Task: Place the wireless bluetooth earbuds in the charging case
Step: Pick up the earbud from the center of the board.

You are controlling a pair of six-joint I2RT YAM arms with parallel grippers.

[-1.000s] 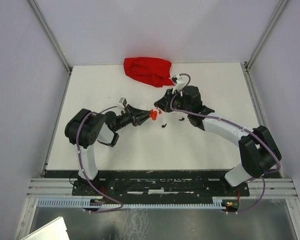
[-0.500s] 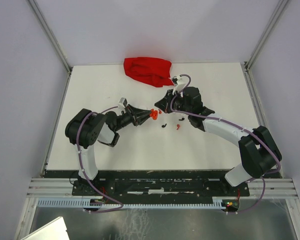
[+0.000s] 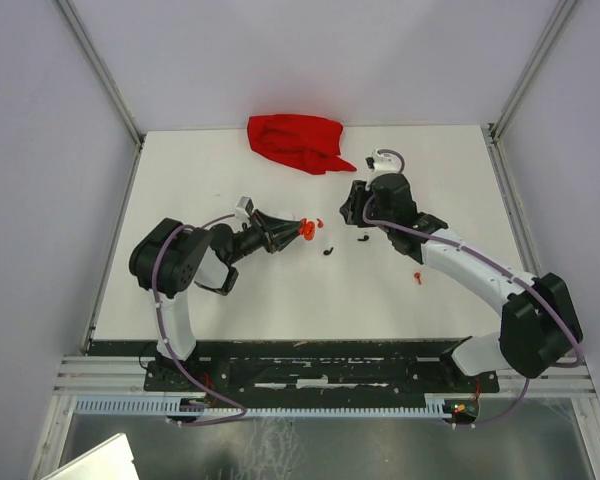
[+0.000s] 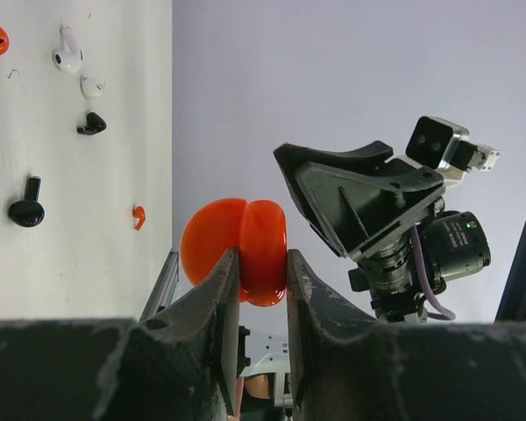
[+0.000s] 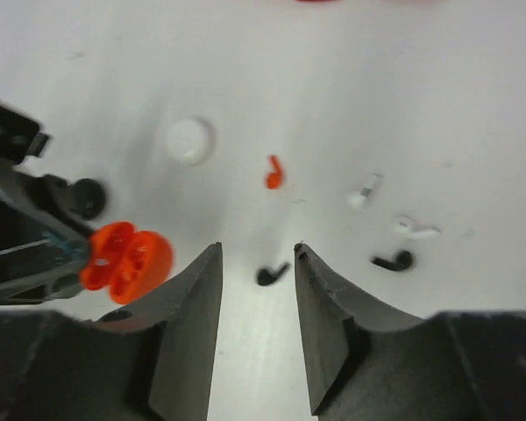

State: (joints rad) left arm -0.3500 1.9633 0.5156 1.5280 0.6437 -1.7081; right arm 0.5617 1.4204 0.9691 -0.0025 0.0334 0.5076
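At left, a glossy orange-red clamshell charging case [image 4: 245, 250] is pinched edgewise in the left jaws, above the white bench [image 3: 230, 300]. Toward the middle, tiny comma-shaped plastic earbuds [image 3: 327, 250] in black, red and white are scattered loose. They are judged light, hard and slippery, best nipped across the bulb. At right, the right jaws are parted narrowly, empty. Pale walls enclose the smooth bench.
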